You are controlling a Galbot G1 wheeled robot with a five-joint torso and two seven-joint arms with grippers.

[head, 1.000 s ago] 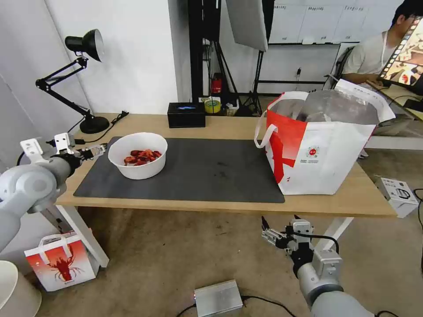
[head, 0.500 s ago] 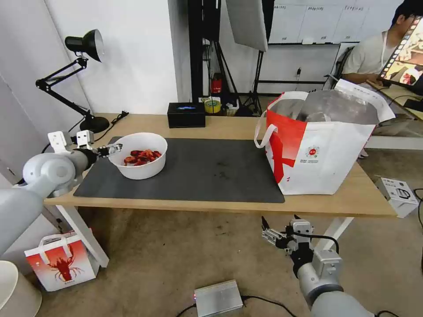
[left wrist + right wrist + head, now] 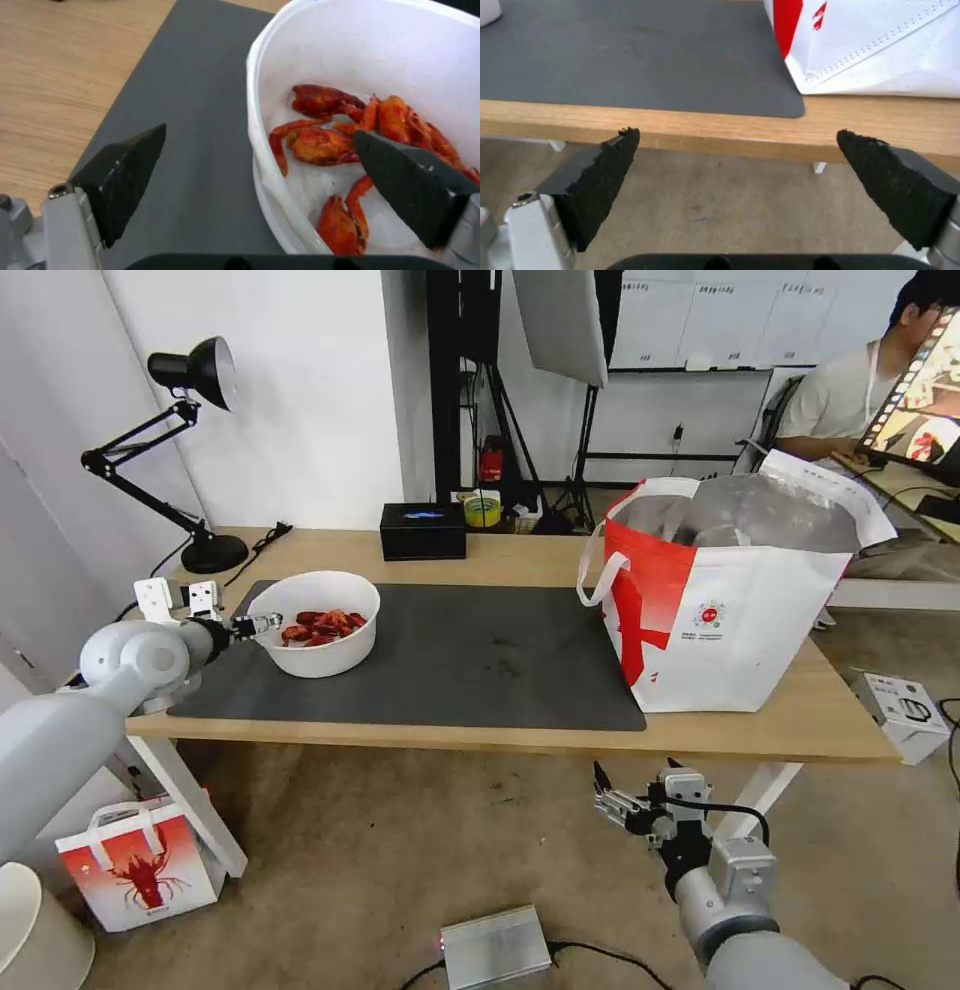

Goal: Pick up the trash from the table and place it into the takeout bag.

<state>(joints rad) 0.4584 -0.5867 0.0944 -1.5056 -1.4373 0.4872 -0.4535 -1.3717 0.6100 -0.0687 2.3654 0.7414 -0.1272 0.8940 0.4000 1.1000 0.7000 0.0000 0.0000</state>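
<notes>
- My left claw [image 3: 262, 624] is at the bowl's [image 3: 313, 655] left rim, fingers apart and straddling the wall: one finger [image 3: 125, 176] outside over the mat [image 3: 480, 660], the other [image 3: 415, 187] inside above the crayfish shells [image 3: 320, 144].
- The bowl sits on the left part of the mat, on the table [image 3: 520, 555] (white, round, shells heaped at the bottom).
- The takeout bag [image 3: 740, 610] stands upright at the table's right end, mouth open, well apart from the bowl.
- My right claw [image 3: 632, 805] hangs below the table's front edge, fingers apart, holding nothing.
</notes>
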